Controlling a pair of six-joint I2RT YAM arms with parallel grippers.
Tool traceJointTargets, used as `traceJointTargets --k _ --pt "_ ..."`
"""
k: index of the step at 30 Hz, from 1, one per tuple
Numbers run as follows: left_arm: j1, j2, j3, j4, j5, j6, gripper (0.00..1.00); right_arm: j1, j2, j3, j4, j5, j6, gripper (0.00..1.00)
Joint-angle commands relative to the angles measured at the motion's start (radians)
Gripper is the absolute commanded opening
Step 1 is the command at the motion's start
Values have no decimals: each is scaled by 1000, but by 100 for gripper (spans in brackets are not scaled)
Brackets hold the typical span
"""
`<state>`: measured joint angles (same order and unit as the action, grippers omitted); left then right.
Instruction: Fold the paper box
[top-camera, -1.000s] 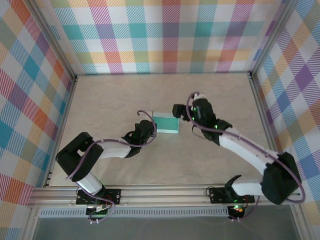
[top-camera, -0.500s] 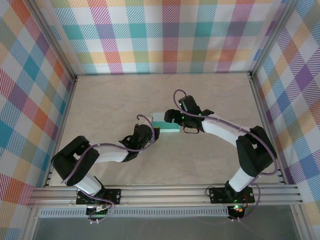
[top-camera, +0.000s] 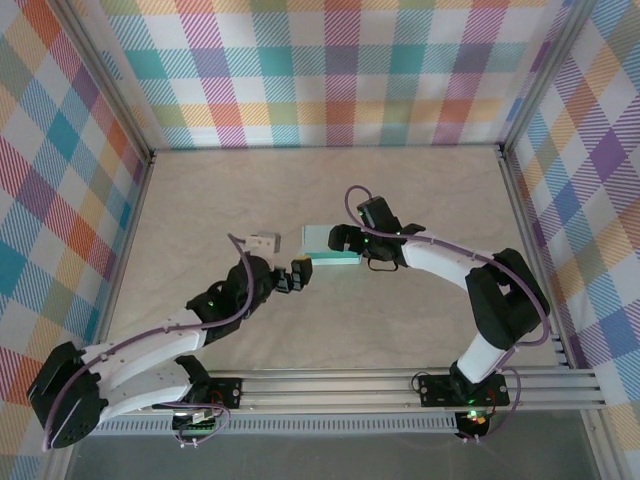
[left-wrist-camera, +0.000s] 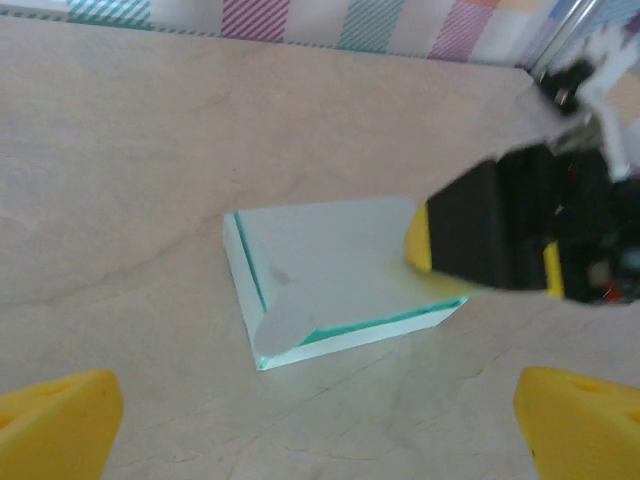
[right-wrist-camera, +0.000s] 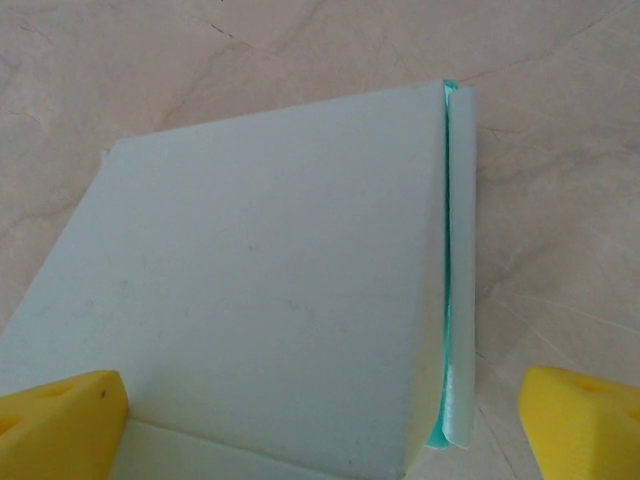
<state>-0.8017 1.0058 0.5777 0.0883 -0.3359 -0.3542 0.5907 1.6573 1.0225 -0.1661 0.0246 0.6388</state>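
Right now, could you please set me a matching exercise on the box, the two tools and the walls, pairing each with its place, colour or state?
Things:
1. box
2. left tool
3. right tool
4. walls

Descriptions:
A. checked in many colours
B. open, at the box's right end
C. pale mint-blue, lying flat on the table
D. open, apart from the box, off its left end

Pairs: 1-C; 2-D; 3-B; 4-A
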Motion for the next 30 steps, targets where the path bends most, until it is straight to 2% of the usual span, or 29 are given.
traceJointTargets --k 1,6,9,11,13,18,25,30 --pt "59 68 164 -253 47 -105 100 -14 4 -37 53 -11 -25 100" --pt "174 305 384 -420 211 -169 100 -22 -5 -72 75 -35 -28 100" --pt "249 487 521 -505 357 -198 100 -36 -25 -94 79 -69 2 93" --pt "260 571 571 -508 409 -201 100 -45 -44 -114 112 -107 16 91" --pt "260 636 601 -500 440 -206 94 -62 -53 -120 132 -153 29 89" --pt "260 713 612 -471 454 -208 64 -129 -45 -118 186 -288 87 85" --pt "260 763 563 -418 472 -218 47 -171 14 -90 175 -320 81 75" --pt "260 796 538 -396 472 -219 39 -177 47 -111 199 -312 77 64"
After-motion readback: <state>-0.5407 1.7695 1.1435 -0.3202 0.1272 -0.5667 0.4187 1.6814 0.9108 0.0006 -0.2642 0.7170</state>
